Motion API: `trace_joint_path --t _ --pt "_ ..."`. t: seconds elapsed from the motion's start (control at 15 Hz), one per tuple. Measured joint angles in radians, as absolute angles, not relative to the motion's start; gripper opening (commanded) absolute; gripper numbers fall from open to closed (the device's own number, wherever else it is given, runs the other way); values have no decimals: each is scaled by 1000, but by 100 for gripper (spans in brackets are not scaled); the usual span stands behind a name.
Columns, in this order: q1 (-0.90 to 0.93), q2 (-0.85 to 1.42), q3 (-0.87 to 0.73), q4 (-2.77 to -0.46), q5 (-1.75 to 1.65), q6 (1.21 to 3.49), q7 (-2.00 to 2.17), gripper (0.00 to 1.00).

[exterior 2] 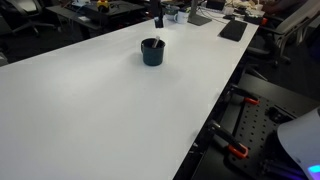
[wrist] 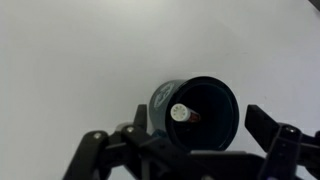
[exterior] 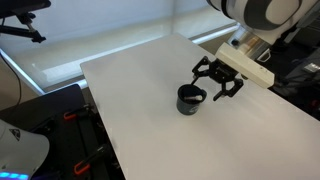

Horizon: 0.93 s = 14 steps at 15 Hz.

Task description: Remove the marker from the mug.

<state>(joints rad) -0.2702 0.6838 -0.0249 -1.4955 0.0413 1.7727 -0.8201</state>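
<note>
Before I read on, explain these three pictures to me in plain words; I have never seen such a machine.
This is a robot arm that ends in a pincer for grasping things. Two pictures come from cameras standing outside the robot. The third comes from a camera on its wrist and looks out between the pincer's fingers, the dark shapes along its lower edge. On the white table stands a small dark mug, which shows in both exterior views. The wrist view looks into it: a marker sits inside, its pale end toward the camera. The pincer is open, holds nothing, and hangs close to the mug.
</note>
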Motion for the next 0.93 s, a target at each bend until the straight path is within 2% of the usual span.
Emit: trace_joint_path --t 0.93 --pt "-271 708 -24 -1487 39 1774 -824 100"
